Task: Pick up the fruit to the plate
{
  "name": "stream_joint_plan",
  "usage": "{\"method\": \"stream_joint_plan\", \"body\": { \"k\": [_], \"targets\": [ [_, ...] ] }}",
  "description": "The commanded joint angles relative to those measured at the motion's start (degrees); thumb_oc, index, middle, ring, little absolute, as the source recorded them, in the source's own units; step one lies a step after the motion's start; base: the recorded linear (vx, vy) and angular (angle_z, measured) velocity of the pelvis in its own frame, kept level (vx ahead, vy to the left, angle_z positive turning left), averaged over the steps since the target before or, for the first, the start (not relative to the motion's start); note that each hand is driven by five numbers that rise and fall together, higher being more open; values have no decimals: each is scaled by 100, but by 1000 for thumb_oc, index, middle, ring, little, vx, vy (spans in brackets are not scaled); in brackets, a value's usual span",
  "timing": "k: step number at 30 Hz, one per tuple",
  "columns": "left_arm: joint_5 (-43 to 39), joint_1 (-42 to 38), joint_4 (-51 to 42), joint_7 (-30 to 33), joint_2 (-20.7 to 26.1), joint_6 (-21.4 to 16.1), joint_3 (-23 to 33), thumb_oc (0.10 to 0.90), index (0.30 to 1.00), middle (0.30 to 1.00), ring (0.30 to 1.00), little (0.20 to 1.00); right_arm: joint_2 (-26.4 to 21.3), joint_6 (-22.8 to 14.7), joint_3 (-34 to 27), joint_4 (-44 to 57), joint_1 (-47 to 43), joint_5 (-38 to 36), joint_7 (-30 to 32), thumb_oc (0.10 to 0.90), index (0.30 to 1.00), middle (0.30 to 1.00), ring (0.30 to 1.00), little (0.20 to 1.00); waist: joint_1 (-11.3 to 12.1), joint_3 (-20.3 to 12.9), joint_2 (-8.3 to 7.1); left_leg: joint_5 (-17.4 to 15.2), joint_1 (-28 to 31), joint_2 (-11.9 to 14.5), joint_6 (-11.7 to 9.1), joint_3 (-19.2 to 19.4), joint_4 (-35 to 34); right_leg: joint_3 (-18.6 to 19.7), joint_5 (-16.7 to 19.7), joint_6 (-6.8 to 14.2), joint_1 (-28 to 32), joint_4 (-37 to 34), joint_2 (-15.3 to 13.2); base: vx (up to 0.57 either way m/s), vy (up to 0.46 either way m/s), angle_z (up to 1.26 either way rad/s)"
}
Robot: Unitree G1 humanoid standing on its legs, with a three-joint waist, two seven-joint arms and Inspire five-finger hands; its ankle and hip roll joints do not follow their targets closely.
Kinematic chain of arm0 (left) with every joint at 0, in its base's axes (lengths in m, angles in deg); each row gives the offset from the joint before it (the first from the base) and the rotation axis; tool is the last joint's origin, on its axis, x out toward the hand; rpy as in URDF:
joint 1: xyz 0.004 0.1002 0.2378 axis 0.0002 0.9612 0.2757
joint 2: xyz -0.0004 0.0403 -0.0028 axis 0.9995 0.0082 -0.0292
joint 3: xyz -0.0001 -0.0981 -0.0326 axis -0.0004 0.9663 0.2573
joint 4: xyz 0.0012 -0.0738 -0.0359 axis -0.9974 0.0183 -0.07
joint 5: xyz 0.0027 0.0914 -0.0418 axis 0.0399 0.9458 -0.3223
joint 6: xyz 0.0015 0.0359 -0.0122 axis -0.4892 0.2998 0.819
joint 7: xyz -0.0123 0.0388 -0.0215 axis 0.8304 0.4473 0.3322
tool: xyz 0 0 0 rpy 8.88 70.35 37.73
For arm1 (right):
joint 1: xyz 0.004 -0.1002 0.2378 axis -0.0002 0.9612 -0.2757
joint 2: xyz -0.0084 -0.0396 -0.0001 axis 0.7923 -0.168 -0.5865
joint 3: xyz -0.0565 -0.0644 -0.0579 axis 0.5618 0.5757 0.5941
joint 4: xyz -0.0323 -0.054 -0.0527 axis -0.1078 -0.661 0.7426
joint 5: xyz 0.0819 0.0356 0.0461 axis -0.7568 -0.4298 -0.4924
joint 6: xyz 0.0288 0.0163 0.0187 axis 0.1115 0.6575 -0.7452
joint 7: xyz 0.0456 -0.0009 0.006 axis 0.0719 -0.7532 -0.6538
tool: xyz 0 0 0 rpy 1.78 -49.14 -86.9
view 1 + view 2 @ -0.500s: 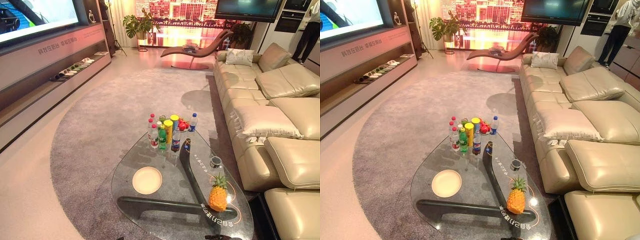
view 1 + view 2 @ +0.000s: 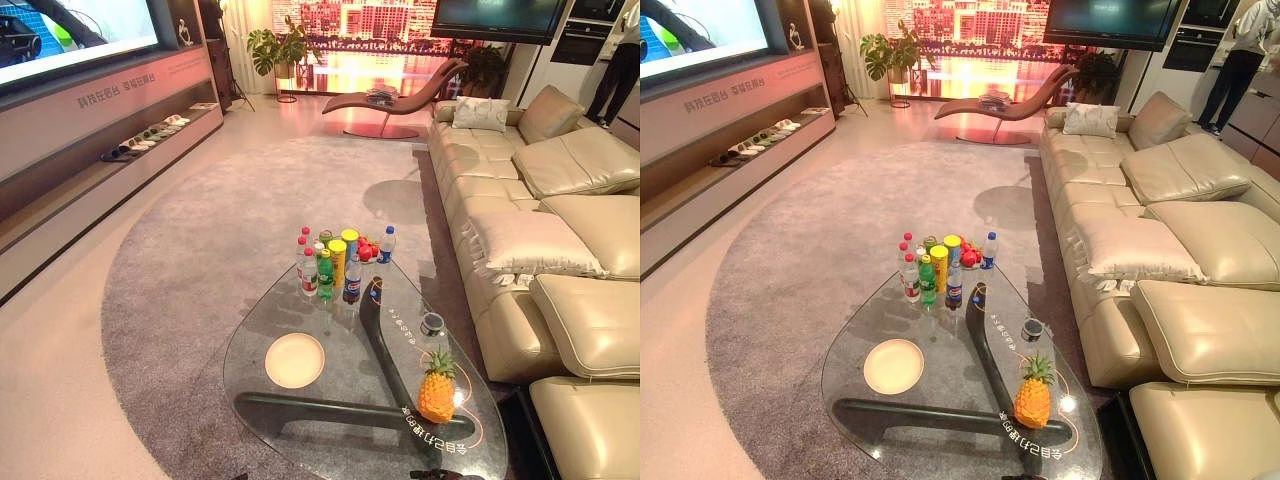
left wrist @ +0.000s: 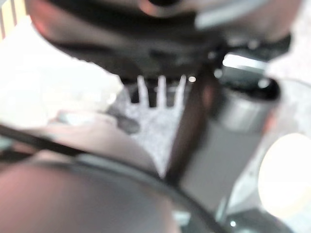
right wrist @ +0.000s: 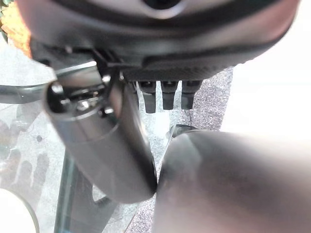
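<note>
Table (image 2: 240, 345) on rug (image 2: 190, 260); sofa (image 2: 540, 230) along its right side. On table: plate (image 2: 294, 360) near-left; pineapple (image 2: 436, 390) near-right, upright, well apart from plate. Cup (image 2: 432, 323) just behind pineapple. Bottles (image 2: 325, 265) clustered at far end. Fruit (image 2: 366, 250), possibly apples, just behind the bottles to the right.

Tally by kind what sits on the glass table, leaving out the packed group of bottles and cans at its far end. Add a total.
Pineapple: 1
Plate: 1
Small round dark-rimmed container: 1
Total: 3
</note>
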Motion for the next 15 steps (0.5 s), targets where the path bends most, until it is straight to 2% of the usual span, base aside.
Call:
{"method": "stream_joint_plan", "body": {
  "k": [1,9,12,15],
  "targets": [
    [-68,-412,240,3,-162,-3,-127,800,900,900,900,900,55,219,230,-437,-70,295,62,800,900,900,900,900,98,211,-130,-440,129,-126,-40,20,31,-22,-7,443,-27,23,-344,0,0,0],
    [7,-408,267,175,-149,17,-122,800,900,900,900,900,-6,190,251,-436,-80,578,496,800,900,900,900,900,106,285,-129,-426,99,-134,-33,3,31,0,13,454,-60,23,-351,0,0,0],
    [2,-404,272,650,-124,-325,-74,800,900,900,900,900,-31,171,226,-438,-70,555,814,800,900,900,900,900,100,353,-141,-407,62,-127,-36,20,31,33,34,462,-104,23,-346,0,0,0],
    [-40,-443,225,806,-80,-420,-21,800,900,900,900,900,-61,147,210,-401,-97,447,1078,800,900,900,900,900,100,451,-162,-393,-27,-116,-36,40,64,63,64,466,-184,23,-346,-21,-1,0]
  ]
}}
